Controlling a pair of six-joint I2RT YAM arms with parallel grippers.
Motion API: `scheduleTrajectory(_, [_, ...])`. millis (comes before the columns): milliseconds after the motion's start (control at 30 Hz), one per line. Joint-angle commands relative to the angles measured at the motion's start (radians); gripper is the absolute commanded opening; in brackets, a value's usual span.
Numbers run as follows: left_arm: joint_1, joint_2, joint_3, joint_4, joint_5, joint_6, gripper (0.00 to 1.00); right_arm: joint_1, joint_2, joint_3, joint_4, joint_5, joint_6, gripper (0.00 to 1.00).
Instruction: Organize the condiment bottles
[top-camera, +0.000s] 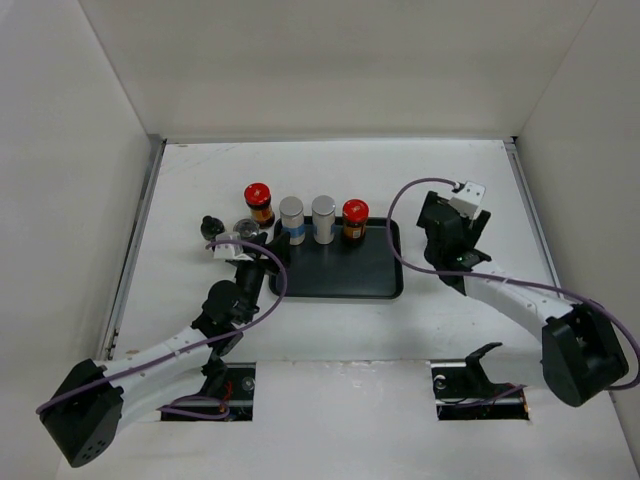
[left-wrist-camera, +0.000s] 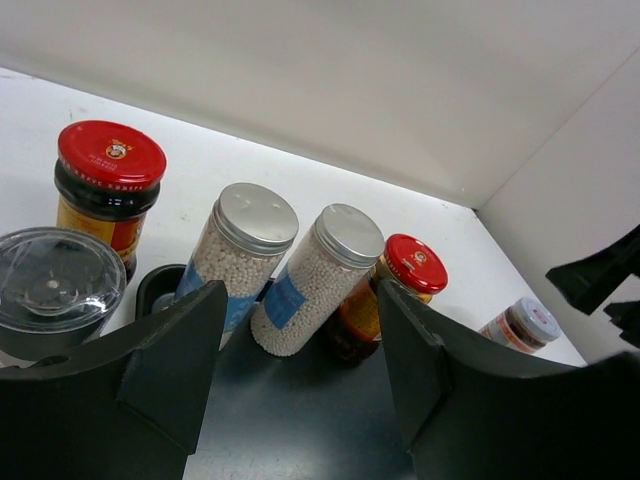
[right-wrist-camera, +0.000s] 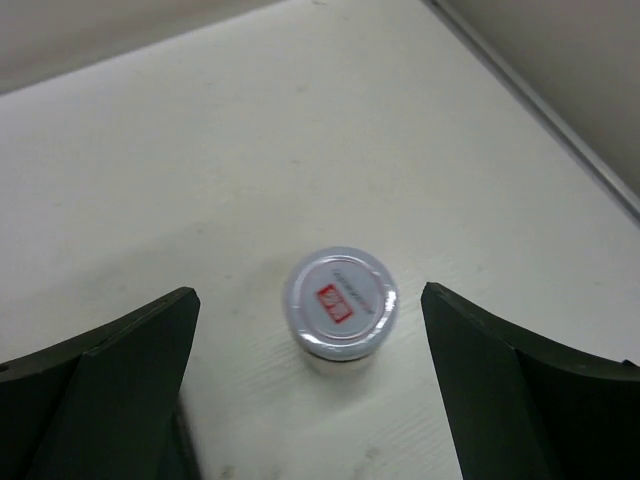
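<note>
**Right claw wide over lone jar; left claw empty at the tray**

The right gripper (right-wrist-camera: 308, 293) is spread as wide as it goes and grips nothing. The silvery-lidded jar (right-wrist-camera: 340, 305) stands upright on the white table (right-wrist-camera: 200, 150) at frame centre of the right wrist view, between the two fingers with a clear gap on both sides. Only its lid shows there; its body is hidden under it. In the top view this jar is covered by the right wrist at right of centre.

The left gripper (left-wrist-camera: 300, 285) has its fingers parted with nothing between them, only tray surface. It sits at the left end of the black tray (top-camera: 340, 280).

- Two silver-capped cylinders (top-camera: 291, 220) (top-camera: 323, 218) stand upright, side by side, on the tray's upper edge.
- The right red-lidded jar (top-camera: 354, 220) is just right of them on the tray. In the left wrist view a finger covers part of its right side.
- The left red-lidded jar (top-camera: 258, 203) is off the tray, beside its upper left corner.
- The clear shaker (left-wrist-camera: 55, 285) is at lower left of the left wrist view, with its bottom blocked by the finger. In the top view it is partly hidden by the claw.
- The black-capped bottle (top-camera: 210, 226) is left of centre in the top view, off the tray. It is small and hard to make out, and the label is unreadable.
</note>
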Motion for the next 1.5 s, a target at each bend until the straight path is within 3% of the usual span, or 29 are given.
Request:
scheduleTrajectory(0, [0.002, -0.011, -0.012, 0.045, 0.024, -0.026, 0.60, -0.038, 0.025, 0.003, -0.111, 0.062, 0.059, 1.00])
scheduleTrajectory(167, [0.007, -0.039, -0.022, 0.036, 0.025, -0.031, 0.60, -0.087, 0.133, 0.042, -0.128, -0.097, 0.094, 1.00])
scheduleTrajectory(333, [0.007, -0.031, -0.020, 0.034, 0.027, -0.031, 0.60, -0.132, 0.229, 0.072, -0.084, -0.139, 0.122, 1.00])
scheduleTrajectory(433, [0.004, -0.028, -0.019, 0.034, 0.027, -0.033, 0.60, -0.144, 0.251, 0.063, -0.006, -0.140, 0.130, 0.83])
scheduleTrajectory(567, [0.005, -0.019, -0.017, 0.036, 0.027, -0.033, 0.60, -0.146, 0.250, 0.046, 0.099, -0.166, 0.105, 0.69])
scheduleTrajectory(667, [0.007, -0.016, -0.017, 0.040, 0.027, -0.033, 0.60, -0.141, 0.220, 0.033, 0.125, -0.165, 0.100, 0.65])
scheduleTrajectory(1100, [0.005, -0.001, -0.014, 0.045, 0.027, -0.034, 0.60, 0.032, 0.085, 0.022, 0.124, -0.146, 0.033, 0.62])
scheduleTrajectory(1467, [0.015, 0.000, -0.014, 0.044, 0.027, -0.036, 0.60, 0.229, 0.262, 0.147, 0.235, -0.156, -0.038, 0.64])
